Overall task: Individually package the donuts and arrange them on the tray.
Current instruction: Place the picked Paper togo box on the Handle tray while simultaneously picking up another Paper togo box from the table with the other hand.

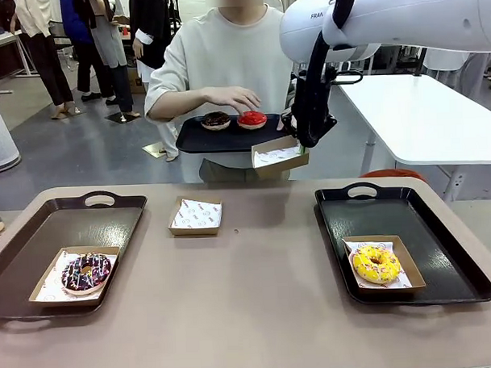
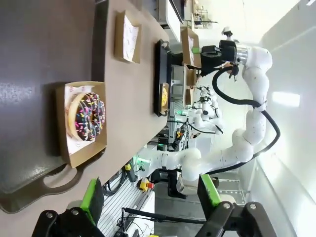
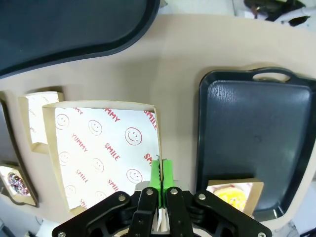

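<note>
Beige tabletop (image 1: 258,321) stretches before me, carrying a left tray (image 1: 38,240) and a right tray (image 1: 445,254). My right gripper (image 3: 160,170) is clamped on the wall of a paper-lined box (image 3: 98,143), just beside the person's tray (image 1: 200,141) with the red donut (image 1: 252,119) and brown donut (image 1: 216,120). Below it sits the boxed yellow donut (image 1: 376,264); the sprinkled donut (image 2: 87,117) lies ahead of my left gripper (image 2: 150,197), fingers apart.

The yellow donut (image 1: 376,264) carries coloured sprinkles; the dark chocolate donut (image 1: 86,272) has pink, purple and white ones. A black tray (image 1: 197,141) holds a glossy red donut (image 1: 252,119) and a brown donut (image 1: 216,120). The tan cardboard box (image 3: 103,148) has a white lining printed with red smileys and lettering.
</note>
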You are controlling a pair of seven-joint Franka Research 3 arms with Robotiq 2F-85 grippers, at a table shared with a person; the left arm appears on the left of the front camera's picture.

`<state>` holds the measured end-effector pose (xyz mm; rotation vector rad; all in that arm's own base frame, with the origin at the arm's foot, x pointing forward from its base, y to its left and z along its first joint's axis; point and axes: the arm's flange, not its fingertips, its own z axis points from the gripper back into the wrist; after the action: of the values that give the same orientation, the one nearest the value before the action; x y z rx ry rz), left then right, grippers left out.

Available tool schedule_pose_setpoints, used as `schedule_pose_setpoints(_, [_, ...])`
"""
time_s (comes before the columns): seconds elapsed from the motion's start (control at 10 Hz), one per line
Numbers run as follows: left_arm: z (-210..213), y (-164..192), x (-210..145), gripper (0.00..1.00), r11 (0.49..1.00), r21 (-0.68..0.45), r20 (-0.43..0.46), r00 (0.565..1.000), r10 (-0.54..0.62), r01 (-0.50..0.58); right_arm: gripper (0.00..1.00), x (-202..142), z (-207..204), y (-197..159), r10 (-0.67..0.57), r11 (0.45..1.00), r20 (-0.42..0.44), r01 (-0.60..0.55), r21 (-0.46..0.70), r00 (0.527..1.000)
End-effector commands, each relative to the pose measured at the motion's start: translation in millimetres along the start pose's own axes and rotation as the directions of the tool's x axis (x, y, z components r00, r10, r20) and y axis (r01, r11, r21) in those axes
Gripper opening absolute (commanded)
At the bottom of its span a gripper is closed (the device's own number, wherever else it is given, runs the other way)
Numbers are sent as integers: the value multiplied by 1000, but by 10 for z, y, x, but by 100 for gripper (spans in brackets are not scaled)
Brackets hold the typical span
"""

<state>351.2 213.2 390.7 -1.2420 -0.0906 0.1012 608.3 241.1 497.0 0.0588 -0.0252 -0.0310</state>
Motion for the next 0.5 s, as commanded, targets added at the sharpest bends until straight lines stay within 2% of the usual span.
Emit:
schedule_pose_setpoints(0.0, [115, -9, -7, 100, 1000, 10, 29, 999, 29, -29, 0, -30, 59, -4, 0, 1000, 12, 0, 4, 1000])
schedule_pose_setpoints(0.1, [99, -8, -26, 100, 1000, 23, 30, 1000, 1, -2, 0, -30, 59, -4, 0, 1000, 12, 0, 4, 1000])
schedule_pose_setpoints(0.4, [72, 29, -6, 100, 1000, 5, 15, 1000, 10, -10, 0, -30, 59, -4, 0, 1000, 12, 0, 4, 1000])
